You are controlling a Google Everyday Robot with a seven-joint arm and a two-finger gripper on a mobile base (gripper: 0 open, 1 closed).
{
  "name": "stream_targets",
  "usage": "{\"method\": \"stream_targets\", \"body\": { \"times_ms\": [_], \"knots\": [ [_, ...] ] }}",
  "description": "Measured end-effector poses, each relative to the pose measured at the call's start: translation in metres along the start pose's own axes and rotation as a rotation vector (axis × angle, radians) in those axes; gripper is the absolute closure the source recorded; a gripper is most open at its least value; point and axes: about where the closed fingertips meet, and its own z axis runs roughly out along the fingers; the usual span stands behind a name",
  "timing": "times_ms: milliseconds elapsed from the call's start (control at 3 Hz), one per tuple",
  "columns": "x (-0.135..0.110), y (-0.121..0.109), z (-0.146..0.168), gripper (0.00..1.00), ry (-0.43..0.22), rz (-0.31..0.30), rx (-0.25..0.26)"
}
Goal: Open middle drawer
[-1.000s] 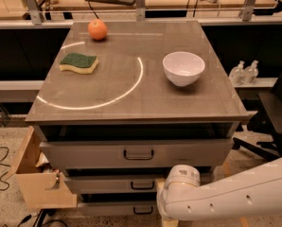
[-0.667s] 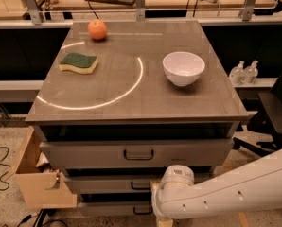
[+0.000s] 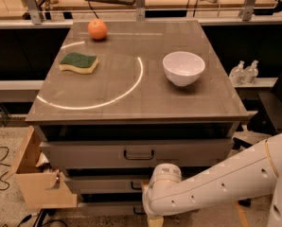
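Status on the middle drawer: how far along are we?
Done: nothing visible. The wide, shallow grey metal middle drawer looks shut, with no dark interior showing. In hand: the gripper is low in front of the drawer stack, right beside that drawer's small dark loop handle; a grasp cannot be confirmed. Left: take hold of the handle and pull the drawer out.

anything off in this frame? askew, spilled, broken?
Nothing spilled or broken. The orange, sponge and bowl sit tidy on the cabinet top. Odd: a bright arc of light across the top, and the cardboard box left of the cabinet sits tilted. The gripper is low in front of the drawers, below the middle drawer.
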Motion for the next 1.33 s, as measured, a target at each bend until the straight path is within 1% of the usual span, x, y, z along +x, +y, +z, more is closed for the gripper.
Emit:
{"method": "stream_targets", "body": {
  "times_ms": [667, 1000, 1333],
  "knots": [
    [-0.009, -0.005, 0.021, 0.0, -0.008, 0.008, -0.024],
    [-0.01, -0.006, 0.03, 0.0, 0.012, 0.012, -0.039],
    [-0.01, -0.006, 0.039, 0.17, 0.05, 0.017, -0.054]
  ]
}}
